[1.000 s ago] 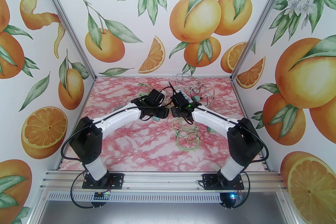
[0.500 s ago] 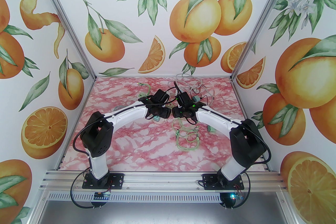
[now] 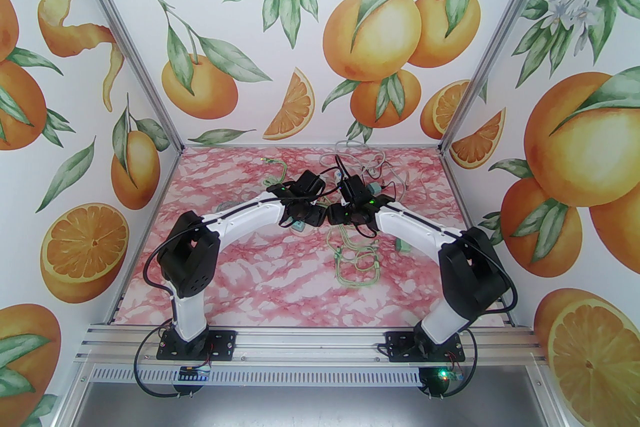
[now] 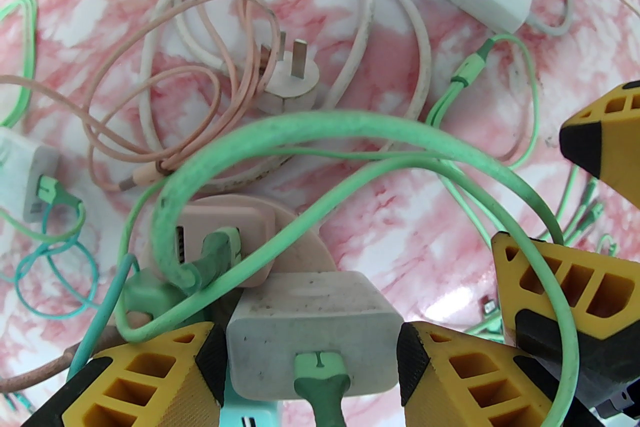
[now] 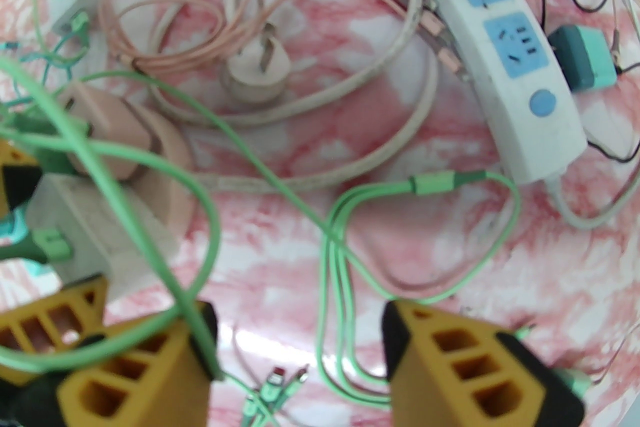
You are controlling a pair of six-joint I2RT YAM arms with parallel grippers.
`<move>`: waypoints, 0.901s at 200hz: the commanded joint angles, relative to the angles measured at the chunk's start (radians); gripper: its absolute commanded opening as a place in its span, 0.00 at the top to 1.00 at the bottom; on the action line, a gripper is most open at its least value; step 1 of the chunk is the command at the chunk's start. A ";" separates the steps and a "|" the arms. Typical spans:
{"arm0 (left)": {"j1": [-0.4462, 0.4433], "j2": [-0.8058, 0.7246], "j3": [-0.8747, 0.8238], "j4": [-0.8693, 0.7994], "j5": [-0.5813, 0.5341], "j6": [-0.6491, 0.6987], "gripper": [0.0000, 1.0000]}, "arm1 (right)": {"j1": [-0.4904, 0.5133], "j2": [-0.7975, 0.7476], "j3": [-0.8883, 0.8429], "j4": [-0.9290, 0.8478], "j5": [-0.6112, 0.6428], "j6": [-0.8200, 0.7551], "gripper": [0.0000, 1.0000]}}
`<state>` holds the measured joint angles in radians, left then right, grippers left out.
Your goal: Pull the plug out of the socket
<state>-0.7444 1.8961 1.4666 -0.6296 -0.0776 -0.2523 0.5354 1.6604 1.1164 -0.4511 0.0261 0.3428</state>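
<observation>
A grey-white charger plug with a green cable in its face sits between my left gripper's yellow fingers, which press its two sides. It rests against a pink round socket that also carries a pink charger; whether its pins are in is hidden. My right gripper hangs open just to the right, a green cable draped over its left finger. In the top view both grippers, left and right, meet at mid-table. The white power strip lies farther back.
A loose beige plug with bare pins lies among coiled pink and whitish cables. A teal adapter sits beside the strip's end. Another white charger is at the left. Green cable loops trail toward the near side.
Both arms have shifted slightly to the right, the left elbow swinging right. The right gripper's jaws have spread a little wider.
</observation>
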 commanded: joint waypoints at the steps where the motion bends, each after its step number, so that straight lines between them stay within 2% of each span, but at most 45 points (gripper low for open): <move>1: 0.003 -0.088 0.038 -0.042 0.052 -0.003 0.35 | 0.007 -0.054 -0.002 0.005 -0.040 0.063 0.36; 19: 0.019 -0.137 0.033 -0.041 0.077 -0.021 0.31 | 0.028 -0.080 -0.007 -0.016 -0.022 0.104 0.34; 41: 0.054 -0.194 0.022 -0.036 0.112 -0.042 0.28 | 0.075 -0.112 -0.003 -0.069 0.057 0.188 0.33; 72: 0.146 -0.263 -0.013 -0.009 0.189 -0.084 0.23 | 0.168 -0.143 0.008 -0.126 0.146 0.317 0.30; 104: 0.232 -0.329 -0.067 0.025 0.223 -0.086 0.17 | 0.259 -0.136 0.053 -0.186 0.221 0.435 0.29; 149: 0.326 -0.394 -0.151 0.034 0.219 -0.095 0.14 | 0.374 -0.095 0.104 -0.161 0.250 0.566 0.34; 180: 0.375 -0.440 -0.215 0.042 0.220 -0.108 0.11 | 0.420 -0.011 0.160 -0.138 0.210 0.607 0.37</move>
<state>-0.4004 1.5185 1.2945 -0.6094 0.1261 -0.3431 0.9310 1.5776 1.2236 -0.5995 0.2291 0.8715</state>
